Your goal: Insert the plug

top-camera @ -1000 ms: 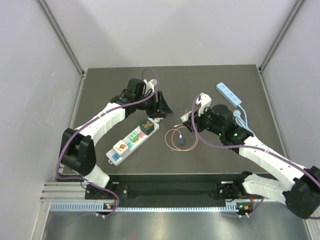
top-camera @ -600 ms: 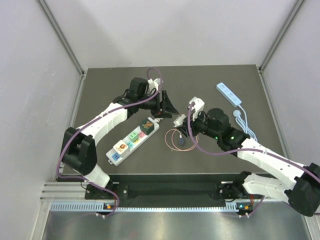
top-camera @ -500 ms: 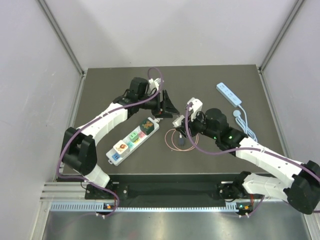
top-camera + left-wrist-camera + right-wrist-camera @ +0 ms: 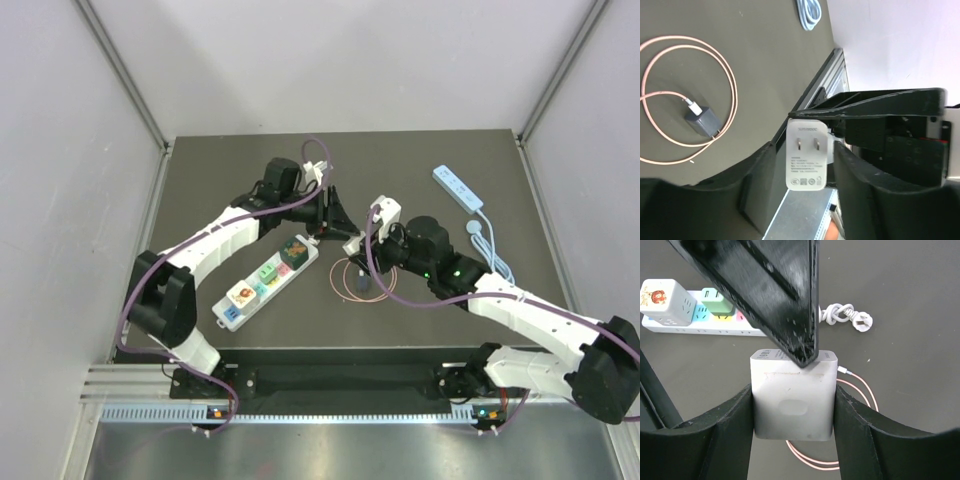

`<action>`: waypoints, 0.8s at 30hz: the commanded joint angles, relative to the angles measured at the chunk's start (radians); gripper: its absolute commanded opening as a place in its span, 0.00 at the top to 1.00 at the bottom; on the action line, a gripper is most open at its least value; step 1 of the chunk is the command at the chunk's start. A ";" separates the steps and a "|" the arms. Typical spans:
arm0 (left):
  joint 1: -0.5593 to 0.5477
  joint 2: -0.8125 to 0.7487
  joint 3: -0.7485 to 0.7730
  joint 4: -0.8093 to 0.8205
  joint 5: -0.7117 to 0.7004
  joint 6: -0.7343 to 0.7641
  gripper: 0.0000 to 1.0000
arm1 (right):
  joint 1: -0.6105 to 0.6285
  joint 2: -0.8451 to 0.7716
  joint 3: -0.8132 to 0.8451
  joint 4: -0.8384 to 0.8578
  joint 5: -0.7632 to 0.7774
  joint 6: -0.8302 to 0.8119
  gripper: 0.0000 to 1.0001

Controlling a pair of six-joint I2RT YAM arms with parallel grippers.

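Strips x2: white strip point(image 4: 705, 329), blue strip point(image 4: 458, 187) | plug point(image 4: 793, 400) x1 | dark chgr point(image 4: 701, 121) x1

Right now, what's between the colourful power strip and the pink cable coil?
Only bare mat; the top view shows the colourful power strip and pink cable coil apart. The right gripper holds its white adapter out to the left gripper.

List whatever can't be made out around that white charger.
Left wrist: print on the white charger too small to read; left end effector contact unclear.
Right wrist: prongs face away; left finger covers part of the power strip.
Top external: charger mostly hidden by right end effector and left.
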 commanded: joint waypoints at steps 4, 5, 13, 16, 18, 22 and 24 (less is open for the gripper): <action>-0.030 0.032 0.000 0.027 0.055 0.028 0.53 | 0.022 -0.015 0.072 0.071 0.002 -0.010 1.00; -0.033 0.038 0.000 0.026 0.058 0.026 0.55 | 0.024 -0.014 0.075 0.072 -0.003 -0.010 1.00; -0.030 0.021 -0.057 0.218 0.116 -0.099 1.00 | 0.022 0.000 0.098 0.049 0.008 0.060 0.46; -0.024 0.015 -0.092 0.363 0.128 -0.219 1.00 | 0.022 -0.023 0.076 0.072 -0.012 0.159 0.15; -0.024 0.019 -0.098 0.466 0.148 -0.299 1.00 | 0.015 -0.058 0.062 0.080 -0.004 0.201 0.02; -0.019 0.013 -0.103 0.578 0.157 -0.374 1.00 | -0.069 -0.136 0.015 0.075 -0.013 0.356 0.00; -0.016 0.001 -0.112 0.648 0.151 -0.411 1.00 | -0.114 -0.202 -0.013 0.100 -0.047 0.414 0.00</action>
